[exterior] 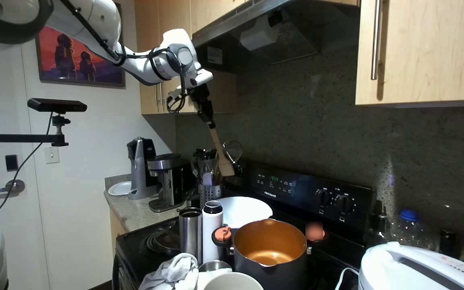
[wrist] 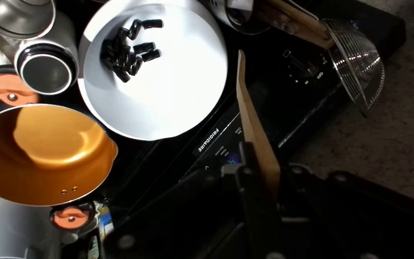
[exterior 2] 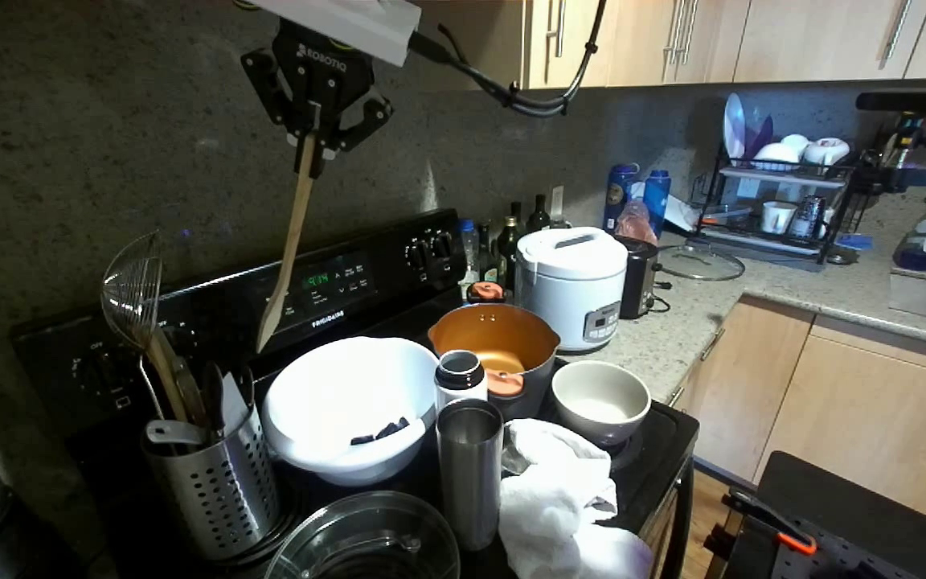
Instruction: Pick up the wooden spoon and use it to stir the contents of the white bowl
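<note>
Upper left in an exterior view, the gripper (exterior 2: 313, 151) pinches the spoon (exterior 2: 292, 233) by its handle. The spoon hangs beneath, long axis steep, broad end pointing down and slightly left, upper left of the bowl (exterior 2: 330, 398).

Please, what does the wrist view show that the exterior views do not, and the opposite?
Only the wrist view shows most of the pile of black pieces in the white bowl; just a few of them appear in an exterior view.
The framed picture and the dish rack each appear only in an exterior view.
All three share the gripper holding the wooden spoon, that bowl and the orange-lined pot.
</note>
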You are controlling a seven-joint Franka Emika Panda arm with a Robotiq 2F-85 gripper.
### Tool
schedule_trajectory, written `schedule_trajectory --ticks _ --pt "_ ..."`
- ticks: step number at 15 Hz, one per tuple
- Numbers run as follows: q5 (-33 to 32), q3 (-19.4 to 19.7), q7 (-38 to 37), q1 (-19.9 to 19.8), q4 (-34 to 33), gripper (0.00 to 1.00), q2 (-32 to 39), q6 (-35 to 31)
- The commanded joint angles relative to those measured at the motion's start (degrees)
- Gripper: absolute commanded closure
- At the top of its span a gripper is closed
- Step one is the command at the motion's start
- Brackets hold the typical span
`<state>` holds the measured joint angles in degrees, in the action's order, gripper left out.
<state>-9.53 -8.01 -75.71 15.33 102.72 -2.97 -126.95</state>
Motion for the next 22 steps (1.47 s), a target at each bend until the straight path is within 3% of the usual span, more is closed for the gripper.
schedule_trajectory --ticks 1,8,22 --pt "1.18 -2.18 0.48 -1.55 2.02 0.95 -0.92 -4.6" --pt "2.85 -4.3 2.43 -0.76 -0.95 0.95 4.02 -8.31" --pt "3.1 -5.35 5.62 1.02 -9.91 0.95 10.95 6.52"
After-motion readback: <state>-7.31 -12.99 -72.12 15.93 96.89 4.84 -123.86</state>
